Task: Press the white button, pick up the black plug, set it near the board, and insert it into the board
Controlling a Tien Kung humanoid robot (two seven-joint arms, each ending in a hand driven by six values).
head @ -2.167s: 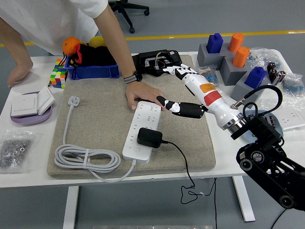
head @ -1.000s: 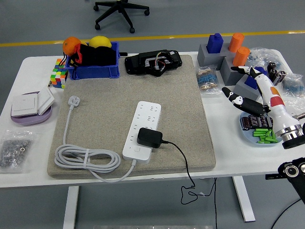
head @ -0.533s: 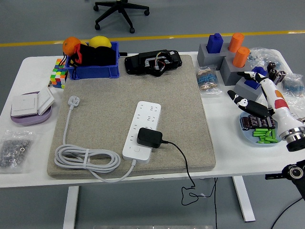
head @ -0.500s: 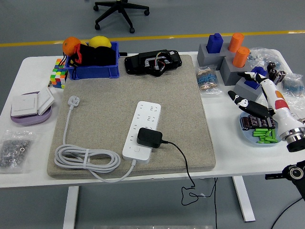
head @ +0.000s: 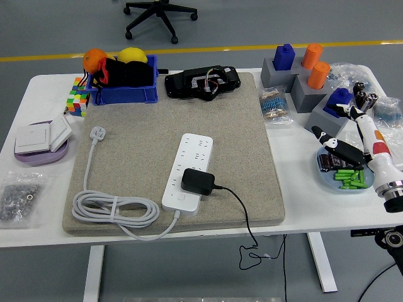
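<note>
Head view: the right hand is being withdrawn toward the right edge, fingers relaxed and empty. The black plug is being left seated in the power strip at centre, so insertion seems done.

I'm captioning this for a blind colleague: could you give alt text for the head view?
A black plug sits on a white power strip on a grey mat covering a white table. The robot's right hand, fingers open, hovers over a blue dish at the right edge.

Mat – rough grey felt; power strip – smooth white plastic; plug matt black.
</note>
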